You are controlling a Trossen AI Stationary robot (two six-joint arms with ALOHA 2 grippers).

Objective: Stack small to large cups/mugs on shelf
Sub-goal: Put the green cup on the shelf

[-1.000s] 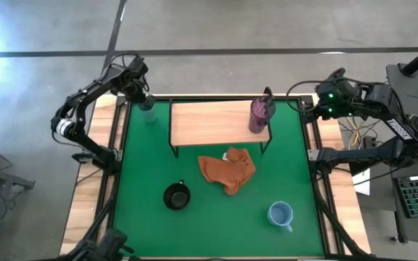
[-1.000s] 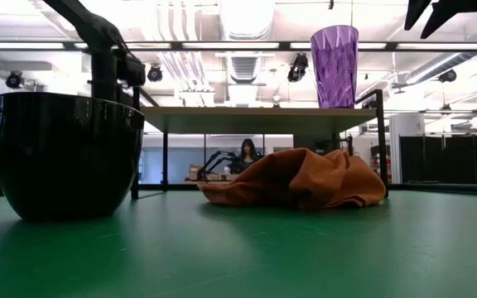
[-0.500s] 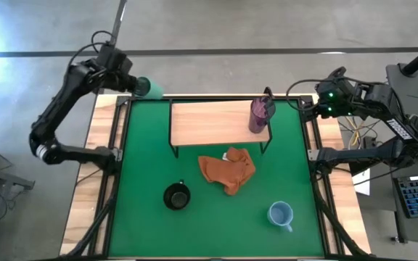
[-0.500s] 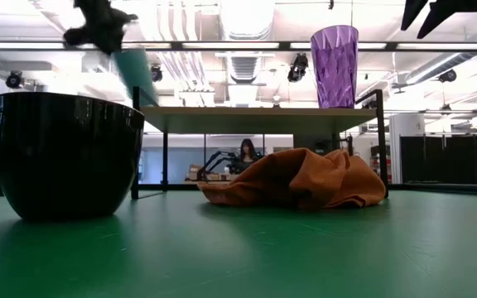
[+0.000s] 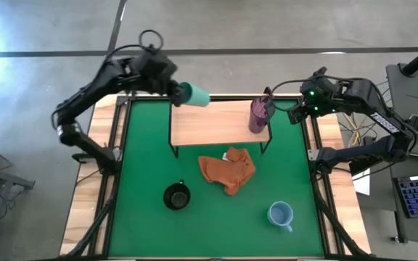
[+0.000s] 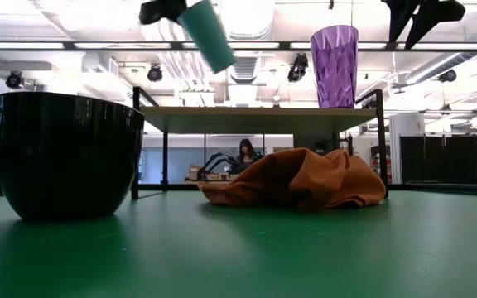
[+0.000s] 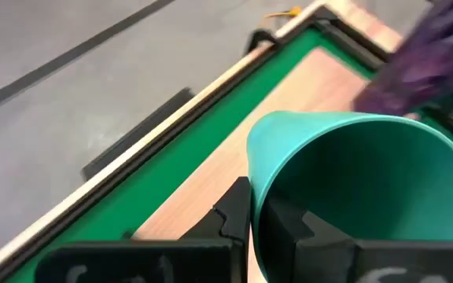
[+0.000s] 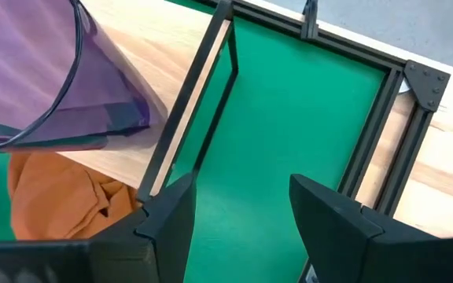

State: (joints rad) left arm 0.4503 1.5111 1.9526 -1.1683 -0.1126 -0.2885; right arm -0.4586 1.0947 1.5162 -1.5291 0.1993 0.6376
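The shelf (image 5: 216, 123) stands at the far side of the mat (image 5: 144, 167), with the purple cup (image 5: 260, 114) upright on its right end and the rest of the plank bare. The orange cloth (image 5: 228, 170) lies just in front of the shelf, the black mug (image 5: 176, 196) and the blue mug (image 5: 281, 214) still sit on the mat near the front. The left gripper (image 5: 173, 90) is clamped on the teal cup (image 5: 194, 95), holding it tilted in the air above the shelf's far left corner; the cup leans well off upright in the low view. The right gripper (image 5: 296, 112) hangs with its jaws apart, empty, just beside the shelf's right end. To do this step well, the cup should be brought upright before it comes down, and set close beside the purple cup so that room remains to the left for both mugs. Lower it flat onto the plank, clear of the edge, before letting go.
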